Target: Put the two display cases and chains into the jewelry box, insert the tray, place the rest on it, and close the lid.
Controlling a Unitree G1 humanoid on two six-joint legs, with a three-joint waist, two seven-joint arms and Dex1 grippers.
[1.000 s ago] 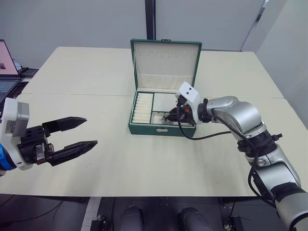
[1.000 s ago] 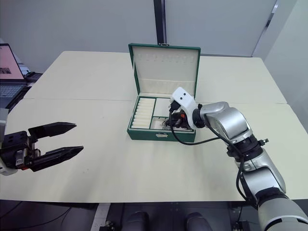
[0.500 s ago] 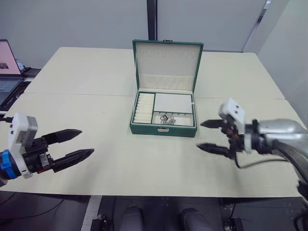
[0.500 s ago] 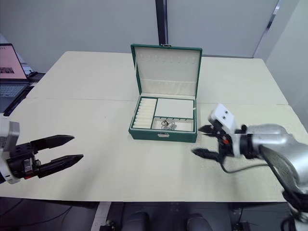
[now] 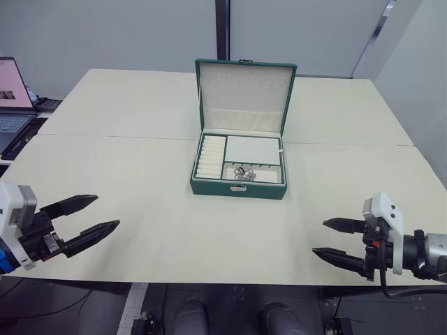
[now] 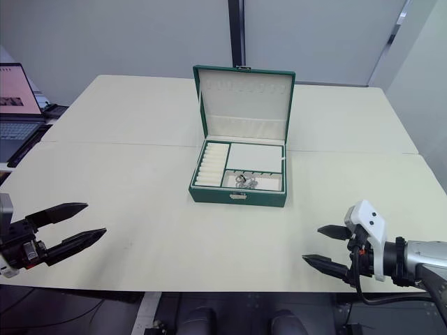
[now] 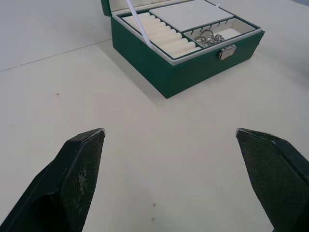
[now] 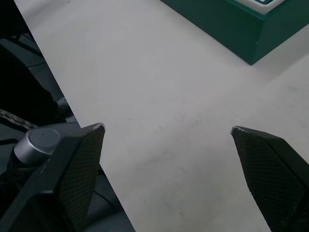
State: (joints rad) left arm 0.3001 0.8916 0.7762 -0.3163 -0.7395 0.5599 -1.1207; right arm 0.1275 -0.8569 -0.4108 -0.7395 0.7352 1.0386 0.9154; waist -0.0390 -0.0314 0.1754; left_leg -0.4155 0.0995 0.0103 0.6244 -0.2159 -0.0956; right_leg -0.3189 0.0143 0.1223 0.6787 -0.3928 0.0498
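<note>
The green jewelry box (image 5: 237, 187) stands at the table's middle with its lid (image 5: 245, 94) upright. The cream tray (image 5: 252, 149) sits inside it, with ring rolls on its left part. Small silver pieces (image 5: 243, 172) lie in its front right compartment; I cannot tell whether they are chains. The display cases are out of view. My left gripper (image 5: 106, 211) is open and empty near the front left edge, far from the box. My right gripper (image 5: 319, 237) is open and empty at the front right. In the left wrist view the box (image 7: 193, 63) lies beyond the open fingers (image 7: 79, 164).
A laptop (image 5: 12, 98) sits off the table's far left. The cream table (image 5: 140, 174) has a seam running across it just behind the box's base. Both grippers hover close to the table's front edge (image 8: 82, 87).
My right gripper has pulled out of the box and back to the front right edge, open and empty. The left gripper has drawn back toward the front left.
</note>
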